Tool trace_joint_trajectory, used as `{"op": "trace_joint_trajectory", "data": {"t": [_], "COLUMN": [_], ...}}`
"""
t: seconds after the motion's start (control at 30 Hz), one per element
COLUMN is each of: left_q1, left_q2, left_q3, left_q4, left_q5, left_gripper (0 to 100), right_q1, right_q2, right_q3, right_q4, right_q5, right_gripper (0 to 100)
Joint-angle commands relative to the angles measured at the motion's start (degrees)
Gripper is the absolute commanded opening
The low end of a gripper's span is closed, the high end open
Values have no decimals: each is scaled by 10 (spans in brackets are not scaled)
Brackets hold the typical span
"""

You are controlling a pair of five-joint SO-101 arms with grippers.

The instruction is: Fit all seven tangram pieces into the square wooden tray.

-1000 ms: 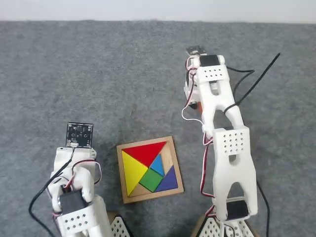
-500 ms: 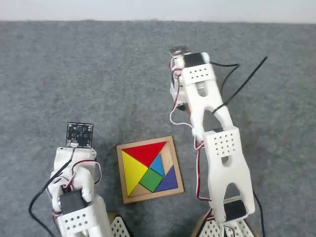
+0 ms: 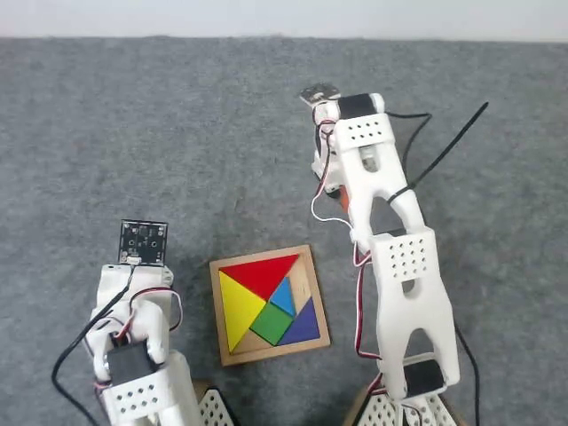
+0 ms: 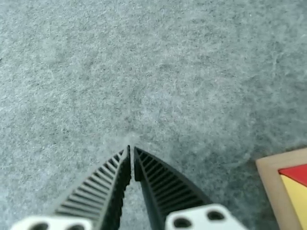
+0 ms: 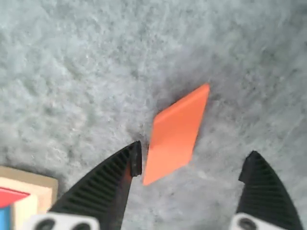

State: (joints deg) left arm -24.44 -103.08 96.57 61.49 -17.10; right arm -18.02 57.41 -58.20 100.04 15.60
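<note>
The square wooden tray (image 3: 312, 306) lies between the two arm bases. It holds a red triangle (image 3: 263, 273) along its far edge, a yellow triangle (image 3: 234, 306) on the side nearer the left arm, and a small blue piece (image 3: 283, 296), a green piece (image 3: 273, 324) and a purple piece (image 3: 303, 325) toward the corner nearest the right arm. Bare wood shows inside the tray along its right side.

The orange parallelogram (image 5: 176, 135) lies flat on the grey carpet (image 3: 177, 133), outside the tray and beyond its far right corner. The right gripper (image 5: 194, 152) hangs over it with its jaws spread wide and nothing in them. One fingertip (image 5: 135, 152) is just beside the piece's edge on the tray side, and the other stands clear on the side away from the tray.

Compared with a second ago, the right arm (image 3: 404, 257) has swung its wrist sideways toward the tray's side of the table. Since half a second ago it has eased slightly back the other way. The tray and the pieces in it have not moved.

The left arm (image 3: 133, 337) sits folded beside the tray's left edge, where it was before. The left gripper (image 4: 131, 152) is closed and empty, its tips over bare carpet, with a corner of the tray off to one side.
</note>
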Motion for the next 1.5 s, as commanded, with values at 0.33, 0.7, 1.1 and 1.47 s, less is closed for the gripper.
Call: {"op": "trace_joint_trajectory", "data": {"t": [0.33, 0.7, 1.1, 1.47], "left_q1": [0, 0, 0, 0], "left_q2": [-11, -11, -11, -11], "left_q3": [-1, -1, -1, -1], "left_q4": [4, 4, 4, 4], "left_q5": [-5, -5, -5, -5], "left_gripper": [14, 14, 14, 15], "right_q1": [17, 28, 61, -23], "right_q2": [53, 51, -85, -444], "right_q3": [-43, -128, -4, 431], "right_q4": [-29, 28, 32, -5], "right_q5": [120, 117, 2, -44], "right_gripper": [220, 82, 54, 54]}}
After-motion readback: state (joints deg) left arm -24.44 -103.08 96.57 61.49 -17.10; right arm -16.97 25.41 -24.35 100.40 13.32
